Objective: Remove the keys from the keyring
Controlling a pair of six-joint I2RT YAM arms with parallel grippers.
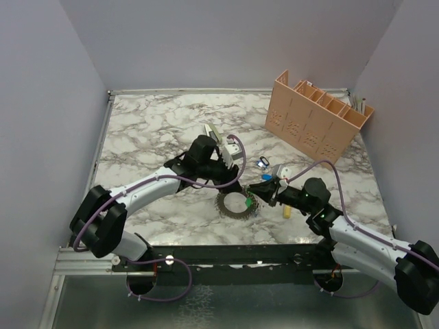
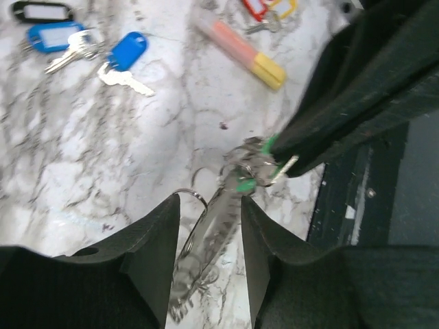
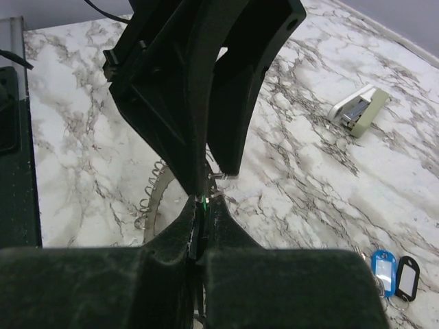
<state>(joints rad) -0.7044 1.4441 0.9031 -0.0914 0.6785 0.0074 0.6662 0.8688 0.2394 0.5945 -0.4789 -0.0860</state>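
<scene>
The keyring is a wide grey coiled ring at the table's middle. In the left wrist view it stands edge-on and slanted between the fingers of my left gripper, which is open, with marble showing beside the band. A key with a green head hangs at the ring's far end. My right gripper is shut on that green key, right under the left fingers. Two blue-tagged keys lie loose on the marble.
A peach slotted organiser stands at the back right. An orange and yellow marker, red and yellow tags and a black tag lie near the keys. A white and grey object rests farther out.
</scene>
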